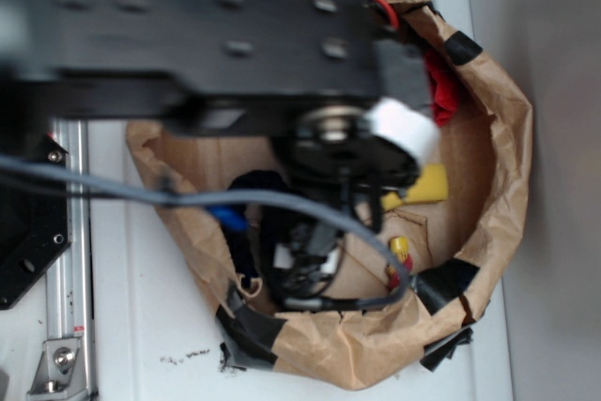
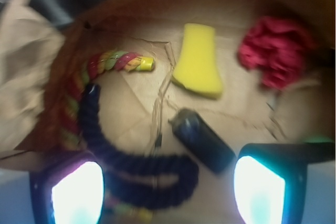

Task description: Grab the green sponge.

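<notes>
A bit of the green sponge shows at the right edge of the wrist view; the arm hides much of the bag in the exterior view. My gripper is open, its two lit fingers wide apart at the bottom of the wrist view. It hangs inside a brown paper bag above a dark blue rope and a black block. Nothing is between the fingers. In the exterior view the gripper reaches down into the bag.
On the bag floor lie a yellow wedge sponge, a red cloth and a multicoloured rope. The exterior view shows the yellow sponge, red cloth and rope end. Bag walls surround everything.
</notes>
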`<state>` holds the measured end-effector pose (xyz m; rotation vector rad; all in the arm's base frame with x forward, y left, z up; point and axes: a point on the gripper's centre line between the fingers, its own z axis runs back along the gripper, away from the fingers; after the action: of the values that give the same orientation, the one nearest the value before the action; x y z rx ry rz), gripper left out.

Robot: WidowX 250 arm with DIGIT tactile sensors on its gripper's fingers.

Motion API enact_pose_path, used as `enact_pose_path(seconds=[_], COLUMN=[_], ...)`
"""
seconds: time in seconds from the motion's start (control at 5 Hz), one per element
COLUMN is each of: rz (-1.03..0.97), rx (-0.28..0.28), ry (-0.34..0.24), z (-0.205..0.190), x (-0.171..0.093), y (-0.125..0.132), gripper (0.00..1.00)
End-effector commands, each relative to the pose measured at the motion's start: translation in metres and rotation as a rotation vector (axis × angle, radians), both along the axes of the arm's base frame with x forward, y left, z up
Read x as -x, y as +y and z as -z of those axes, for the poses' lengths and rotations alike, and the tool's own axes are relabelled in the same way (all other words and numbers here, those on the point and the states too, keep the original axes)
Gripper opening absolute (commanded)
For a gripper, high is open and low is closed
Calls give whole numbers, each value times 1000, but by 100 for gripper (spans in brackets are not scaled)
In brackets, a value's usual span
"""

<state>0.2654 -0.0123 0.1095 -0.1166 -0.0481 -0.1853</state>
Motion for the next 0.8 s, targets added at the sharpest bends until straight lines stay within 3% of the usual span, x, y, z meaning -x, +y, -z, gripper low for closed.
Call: enact_pose_path(seconds=[0.0,0.2,0.4,0.6], rz=[-4,-10,-33,-39], rx=[-117,-199,-185,-211], ry=[3,15,27,84], z=[33,49,60,78], x=[-42,-54,-66,-68], y=[-2,9,15,10], gripper=[100,100,100,0])
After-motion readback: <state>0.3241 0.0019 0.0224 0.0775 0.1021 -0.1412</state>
